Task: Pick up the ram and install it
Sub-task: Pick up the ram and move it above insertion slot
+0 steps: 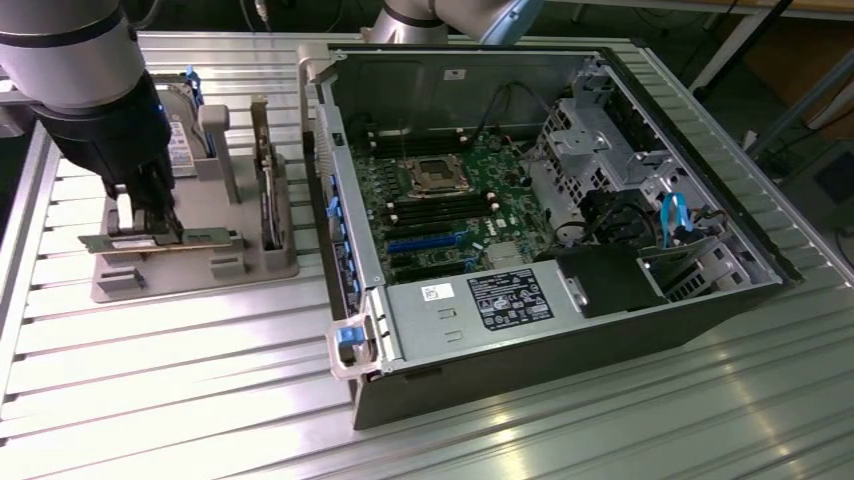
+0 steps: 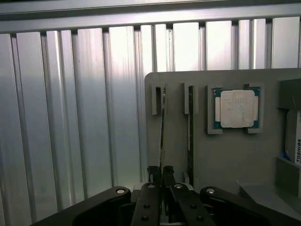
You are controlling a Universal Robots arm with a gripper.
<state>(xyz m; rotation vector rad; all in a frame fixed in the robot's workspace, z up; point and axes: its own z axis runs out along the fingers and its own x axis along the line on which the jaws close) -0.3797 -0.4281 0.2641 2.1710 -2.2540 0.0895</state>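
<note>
The ram [image 2: 162,123], a long, thin green circuit-board stick, is held on edge just above its slot in the grey moulded holder [image 2: 176,150]. It lies directly between the jaws, its long axis running along the slot, crosswise to their closing direction. The jaws are drawn almost together, and the stick's upper edge is pinched between the black fingertips [image 2: 154,171]. A second, similar stick [image 2: 190,117] is seated untouched in the neighbouring slot, just beside the jaws. The open black computer case [image 1: 534,200] is set well apart on the ribbed aluminium surface [image 2: 70,122].
</note>
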